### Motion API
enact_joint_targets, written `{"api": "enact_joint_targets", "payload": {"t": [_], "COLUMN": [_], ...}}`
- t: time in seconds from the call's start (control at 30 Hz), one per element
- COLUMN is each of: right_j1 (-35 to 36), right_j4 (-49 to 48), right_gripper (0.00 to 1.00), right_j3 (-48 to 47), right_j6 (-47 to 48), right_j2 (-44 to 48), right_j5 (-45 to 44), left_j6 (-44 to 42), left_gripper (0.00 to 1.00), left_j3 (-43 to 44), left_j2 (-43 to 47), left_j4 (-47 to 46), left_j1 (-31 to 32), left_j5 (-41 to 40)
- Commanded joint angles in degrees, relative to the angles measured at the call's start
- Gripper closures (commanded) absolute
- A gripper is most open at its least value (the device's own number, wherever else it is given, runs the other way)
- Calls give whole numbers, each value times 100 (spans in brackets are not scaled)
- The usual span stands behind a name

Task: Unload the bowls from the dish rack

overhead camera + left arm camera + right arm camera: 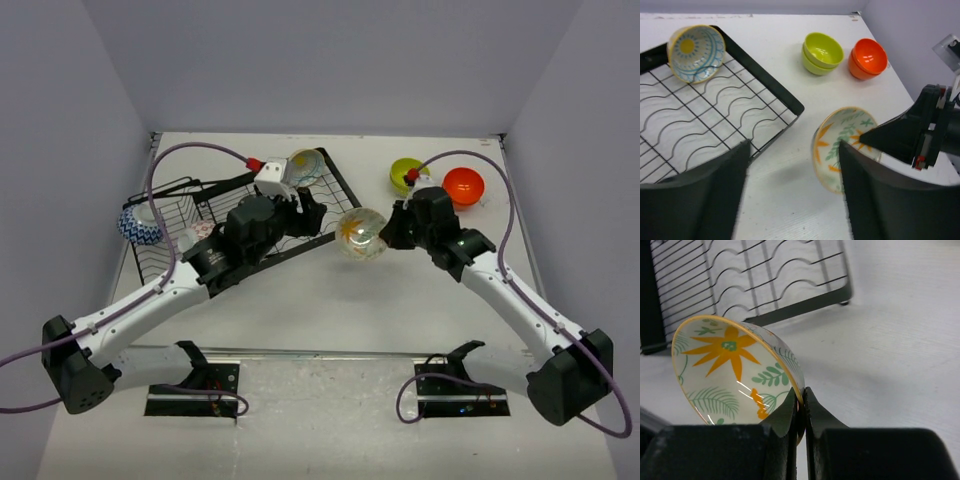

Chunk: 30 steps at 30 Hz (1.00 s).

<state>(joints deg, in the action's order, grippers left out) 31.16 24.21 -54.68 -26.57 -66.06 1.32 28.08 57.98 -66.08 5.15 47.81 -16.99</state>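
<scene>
**Q:** Which step is in hand?

**A:** A cream bowl painted with an orange flower and green fronds (735, 370) is held tilted on edge in the air, just off the right corner of the black wire dish rack (760, 70). Its rim is pinched between the jaws of the right gripper (801, 405). A carry away from the rack is judged to be under way.

**Q:** What is called for next?

**A:** The bowl would need to be levelled and lowered onto the table, probably near the lime green bowl (822, 52) and the orange-red bowl (868, 58), which stand well right of the rack. The jaws of the left gripper (794, 160) are spread wide and empty beside the rack's edge.

**Q:** What is shown by one view only?

**A:** The rim pinch is seen closest from the right wrist. A blue-and-white patterned bowl (140, 225) at the rack's left end is seen only from above. A cream bowl with teal rings and a yellow centre (695, 52), leaning in the rack's far corner, is clearest from the left wrist.
</scene>
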Motion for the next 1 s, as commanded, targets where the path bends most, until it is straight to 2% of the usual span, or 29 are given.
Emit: {"api": "enact_joint_targets", "payload": {"t": [0.0, 0.03, 0.07, 0.1, 0.2, 0.33, 0.5, 0.67, 0.7, 0.73, 0.77, 0.83, 0.87, 0.97], "right_j1": [-968, -1189, -1408, -1828, -2410, -2685, -2834, -2949, -2957, -2966, -2966, -2966, -2966, -2966], "right_j4": [-75, -4, 109, 111, 111, -12, -144, -320, -329, -338, -338, -338, -346, -303], "right_gripper": [100, 100, 100, 100, 100, 100, 100, 100, 93, 81, 61, 38, 32, 4], "right_j3": [140, 176, 203, 281, 256, 98, -333, -447, -439, -421, -352, -176, -97, 202], "right_j6": [37, 64, 73, 90, 143, 117, 82, -32, -76, -77, -94, -155, -173, -182], "right_j2": [208, 173, 120, 50, -555, -1425, -2454, -2982, -3035, -3027, -2974, -2633, -2457, -1439], "right_j5": [62, -26, -1, 43, 280, 369, 447, 694, 677, 659, 650, 624, 606, 379], "left_j6": [-223, -241, -259, -276, -311, -250, -285, -487, -539, -583, -627, -829, -969, -1444], "left_gripper": [29, 12, 0, 0, 0, 0, 0, 0, 0, 0, 0, 0, 0, 0], "left_j3": [477, 495, 495, 513, 557, 654, 803, 1119, 1250, 1330, 1417, 1795, 1909, 2454], "left_j2": [384, 473, 535, 614, 544, 351, 8, -474, -563, -668, -930, -1387, -1546, -2230], "left_j4": [459, 548, 627, 776, 935, 1050, 953, 804, 786, 777, 803, 987, 1032, 1347], "left_j1": [18, 18, 18, 18, -9, -149, -991, -1327, -1397, -1441, -1494, -1617, -1635, -1652], "left_j5": [-829, -971, -1068, -1165, -1298, -1254, -220, 47, 108, 161, 222, 223, 127, -321]}}
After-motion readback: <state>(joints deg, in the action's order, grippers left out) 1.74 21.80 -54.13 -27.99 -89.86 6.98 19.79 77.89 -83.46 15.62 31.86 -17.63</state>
